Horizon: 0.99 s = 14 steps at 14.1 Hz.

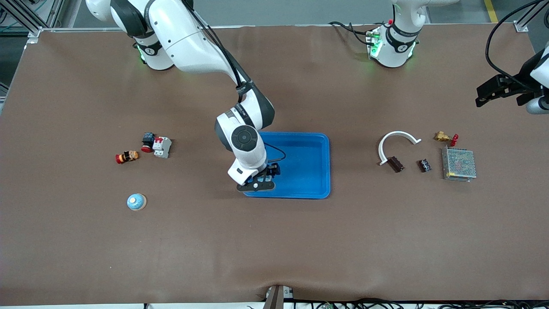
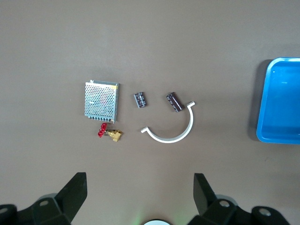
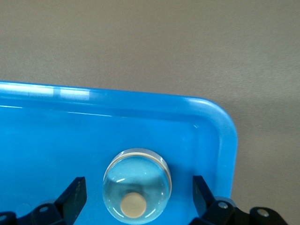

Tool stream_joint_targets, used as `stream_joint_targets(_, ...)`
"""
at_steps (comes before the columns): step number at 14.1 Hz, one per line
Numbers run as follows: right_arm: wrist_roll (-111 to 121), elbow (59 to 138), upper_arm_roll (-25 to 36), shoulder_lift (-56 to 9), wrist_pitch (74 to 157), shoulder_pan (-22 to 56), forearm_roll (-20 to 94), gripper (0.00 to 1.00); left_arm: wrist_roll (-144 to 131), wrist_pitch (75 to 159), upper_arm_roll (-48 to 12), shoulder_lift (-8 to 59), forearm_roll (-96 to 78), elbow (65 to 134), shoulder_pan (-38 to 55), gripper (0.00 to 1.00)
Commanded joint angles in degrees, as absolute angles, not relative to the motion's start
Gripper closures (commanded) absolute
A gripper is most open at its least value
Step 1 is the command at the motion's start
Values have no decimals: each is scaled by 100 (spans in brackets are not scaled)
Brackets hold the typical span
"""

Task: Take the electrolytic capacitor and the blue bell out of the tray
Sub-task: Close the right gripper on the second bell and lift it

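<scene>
1. Sitting well toward the right arm's end from the blue tray (image 1: 317, 171), a pale blue dome (image 1: 136, 201) rests on the table.
2. The right gripper (image 1: 259, 183) hangs spread wide over the tray's corner nearest the front camera, fingers flanking the bell (image 3: 137, 183), which stands button-up inside.
3. The capacitor (image 1: 396, 164) lies on its side toward the left arm's end, long axis slanted, its tray-side end farther from the camera.
4. The left gripper (image 1: 493, 92) waits, jaws apart, over bare table.
</scene>
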State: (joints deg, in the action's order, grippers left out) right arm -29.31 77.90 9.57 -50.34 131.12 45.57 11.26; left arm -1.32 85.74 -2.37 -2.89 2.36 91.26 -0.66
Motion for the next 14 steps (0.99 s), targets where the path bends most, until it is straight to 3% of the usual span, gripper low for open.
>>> stream_joint_targets(1,-3006,7752,1011,-5141,13254,4658,1257,0,0,8745,-158,-580,123,9457,-26,0)
stream_joint_targets(14,-2936,7770,1011,-5238,13263,4667,1239,0,18,8710,-185,-422,123,9220,-26,0)
